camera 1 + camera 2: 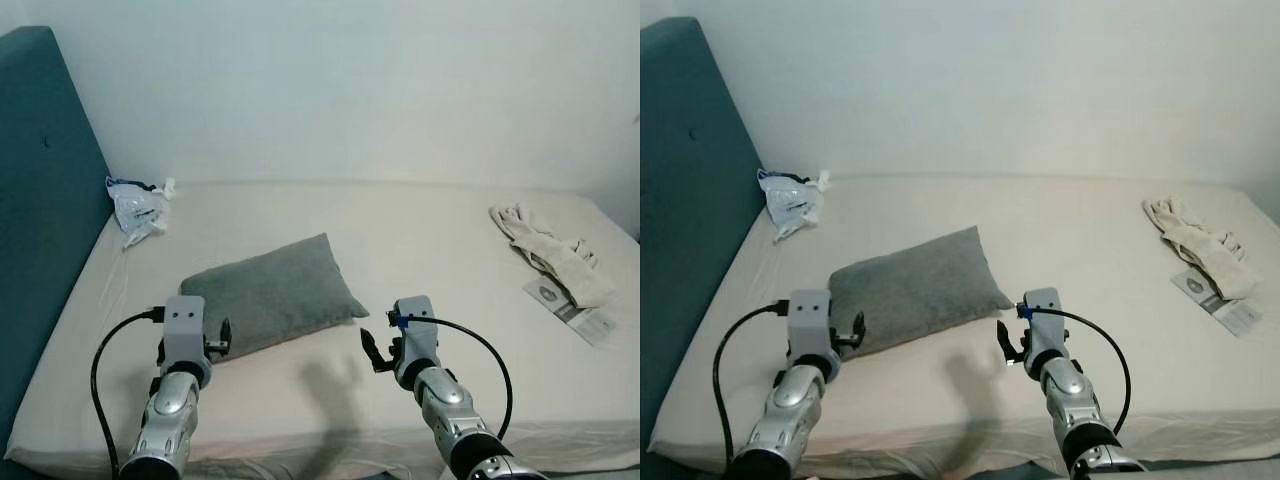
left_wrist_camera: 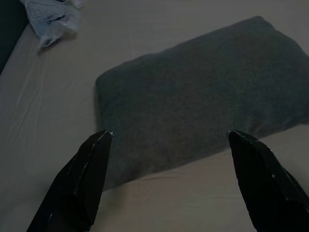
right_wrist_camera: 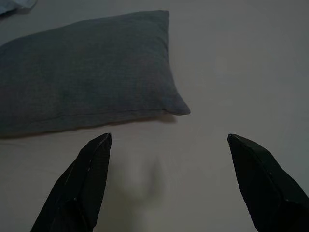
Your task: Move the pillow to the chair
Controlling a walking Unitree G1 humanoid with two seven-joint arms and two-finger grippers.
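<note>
A grey pillow (image 1: 275,291) lies flat on the beige bed (image 1: 420,230), a little left of the middle. My left gripper (image 2: 169,140) hovers open just before the pillow's near left corner, its two black fingers (image 2: 82,179) spread wide. My right gripper (image 3: 169,142) is open too, held above the sheet just right of the pillow's (image 3: 87,72) near right corner. Neither gripper touches the pillow (image 2: 203,96). Both silver arms reach in from the near edge of the bed, the left arm (image 1: 175,390) and the right arm (image 1: 430,375).
A dark teal headboard (image 1: 45,200) runs along the left. A crumpled plastic bag (image 1: 137,207) lies at the bed's far left corner. Cream cloth (image 1: 548,250) and a white leaflet (image 1: 570,310) lie at the right. A pale wall stands behind.
</note>
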